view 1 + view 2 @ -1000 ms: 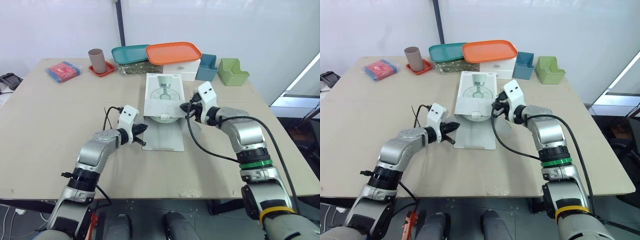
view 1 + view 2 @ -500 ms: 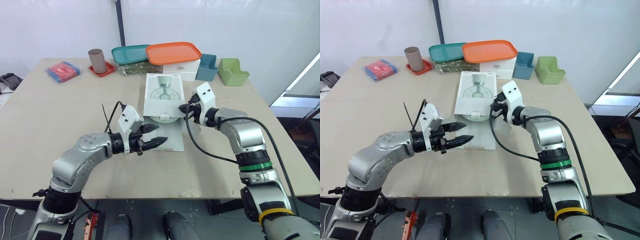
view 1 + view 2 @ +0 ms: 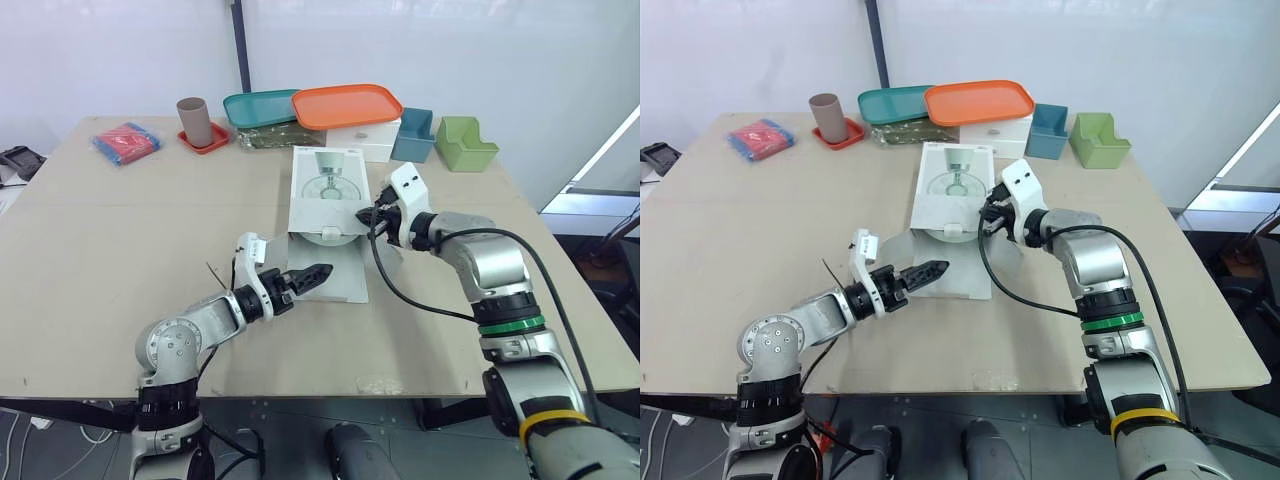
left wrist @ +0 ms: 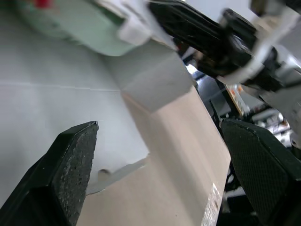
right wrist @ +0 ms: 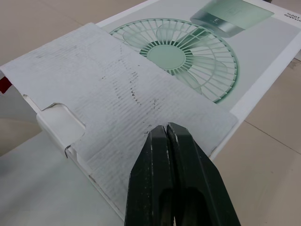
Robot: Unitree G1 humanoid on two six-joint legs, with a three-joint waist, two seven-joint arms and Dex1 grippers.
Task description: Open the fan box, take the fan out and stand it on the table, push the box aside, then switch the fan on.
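Fan box (image 3: 325, 190) flat — left tool (image 3: 312, 276) spread over front flap (image 3: 345, 283); right tool (image 3: 365, 214) pressed together.

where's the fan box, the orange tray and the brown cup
fan box (image 3: 325, 190), left eye view, on the fan picture printed on its top face
orange tray (image 3: 346, 105), left eye view, on the bare middle of its floor
brown cup (image 3: 194, 122), left eye view, on its side wall

light: bright, even | shadows: faint on table (image 3: 90, 260) (soft-edged) | back wall (image 3: 500, 40): washed pale | left wrist view: partly blurred
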